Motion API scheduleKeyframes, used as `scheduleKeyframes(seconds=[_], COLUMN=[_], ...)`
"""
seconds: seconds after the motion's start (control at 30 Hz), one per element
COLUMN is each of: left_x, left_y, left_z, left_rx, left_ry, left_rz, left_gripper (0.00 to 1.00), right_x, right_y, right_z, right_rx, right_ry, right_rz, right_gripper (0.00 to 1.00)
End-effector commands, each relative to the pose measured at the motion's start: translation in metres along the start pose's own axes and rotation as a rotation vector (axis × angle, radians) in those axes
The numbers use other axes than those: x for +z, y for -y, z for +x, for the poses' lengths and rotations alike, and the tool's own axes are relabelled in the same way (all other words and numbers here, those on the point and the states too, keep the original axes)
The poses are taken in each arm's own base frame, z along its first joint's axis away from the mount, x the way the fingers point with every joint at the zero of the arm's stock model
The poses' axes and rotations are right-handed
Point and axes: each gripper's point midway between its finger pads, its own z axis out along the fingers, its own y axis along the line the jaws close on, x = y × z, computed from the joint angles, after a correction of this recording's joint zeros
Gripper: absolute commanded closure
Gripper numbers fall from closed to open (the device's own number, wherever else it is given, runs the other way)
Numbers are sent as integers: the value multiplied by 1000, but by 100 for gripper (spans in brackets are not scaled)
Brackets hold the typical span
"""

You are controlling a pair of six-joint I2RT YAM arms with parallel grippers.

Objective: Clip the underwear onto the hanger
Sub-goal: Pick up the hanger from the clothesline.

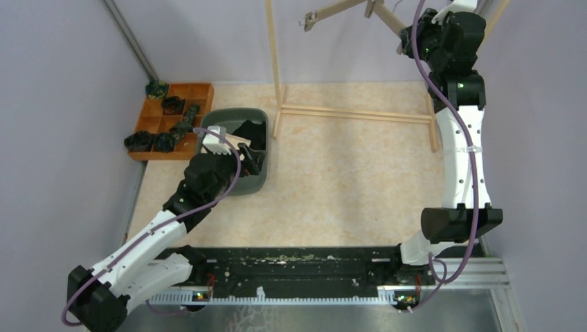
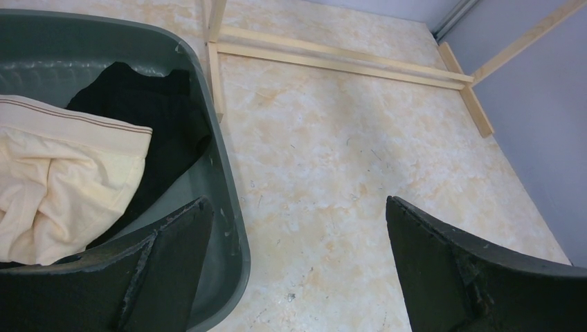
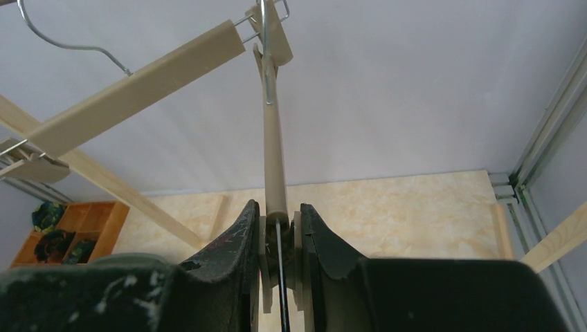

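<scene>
the top view looks steeply down from high behind the near edge, far enough back to take in the whole table (image 1: 346, 187). the left wrist view sits low and close over the grey bin (image 2: 232, 207), facing across the table to the wooden rack's foot rail (image 2: 332, 62); the top view shows both too. the right wrist view tilts somewhat downward, very near the hanger (image 3: 138, 86), facing the back wall (image 3: 415, 90). it shares the orange tray (image 3: 104, 214) with the top view.

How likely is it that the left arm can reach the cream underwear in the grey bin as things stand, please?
Probably yes. The jaws of the left arm stand wide open at the bin rim, and the cream underwear lies uncovered on top of the black underwear, with nothing in between.
</scene>
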Motion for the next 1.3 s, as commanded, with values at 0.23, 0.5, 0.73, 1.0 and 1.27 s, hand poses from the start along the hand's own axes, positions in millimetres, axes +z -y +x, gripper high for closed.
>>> scheduleKeyframes(seconds=[0.23, 0.5, 0.73, 1.0, 1.27], left_x=[2, 1, -4, -8, 0], left_y=[2, 1, 0, 0, -9], left_z=[1, -1, 4, 16, 29], left_rx=[-3, -6, -24, -63, -74], left_ry=[10, 14, 12, 7, -15], left_rz=[8, 2, 7, 32, -3], left_gripper=[1, 1, 1, 1, 1], right_x=[-17, -38, -79, -117, -137], right_y=[1, -10, -29, -24, -12], right_z=[5, 84, 155, 213, 253], right_rx=[42, 157, 371, 574, 722], right_ry=[36, -40, -5, 48, 152], right_rz=[-5, -17, -94, -106, -107], right_gripper=[100, 100, 100, 100, 100])
